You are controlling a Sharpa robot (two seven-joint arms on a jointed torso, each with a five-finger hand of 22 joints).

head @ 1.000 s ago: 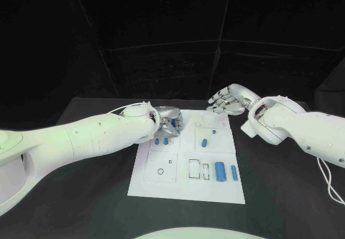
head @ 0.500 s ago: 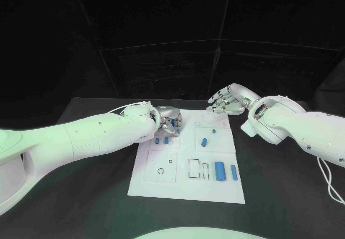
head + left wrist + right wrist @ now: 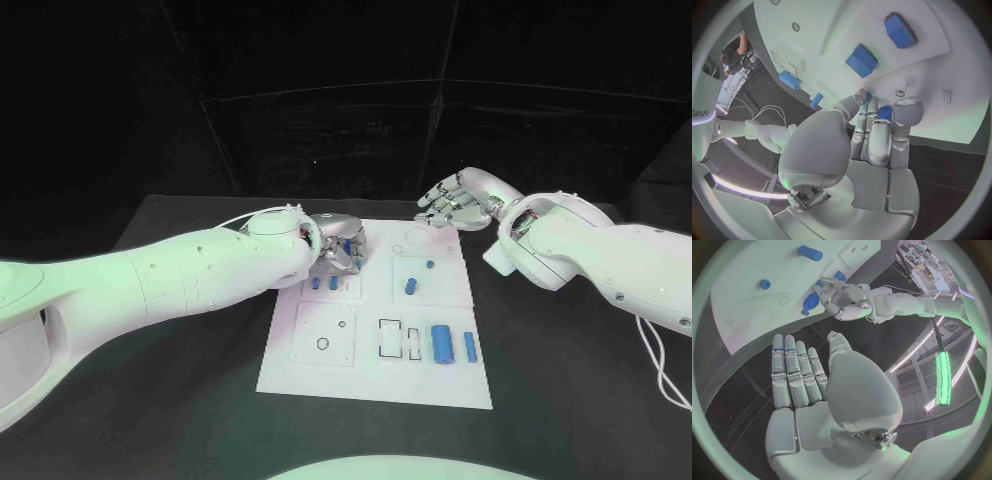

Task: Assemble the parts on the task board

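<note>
The flat white rectangular task board (image 3: 378,385) lies in the middle of the black counter (image 3: 188,400), its long side running away from the robot. The left silver many-fingered hand (image 3: 340,246) hangs over the board's far left corner, fingers curled in close together; in the left wrist view its fingertips (image 3: 907,111) press around a small blue part (image 3: 884,113) right at the board's surface (how firmly it is held cannot be told). Just nearer the robot, two short blue pegs (image 3: 323,284) stand side by side on the board. Toward the board's right half sit a small blue stud (image 3: 430,264) and a blue oblong piece (image 3: 410,288), and nearer still a thick blue cylinder (image 3: 441,344) lies beside a thin blue bar (image 3: 469,346). The right silver many-fingered hand (image 3: 456,205) hovers above the board's far right corner, palm open, fingers straight and side by side, holding nothing.
</note>
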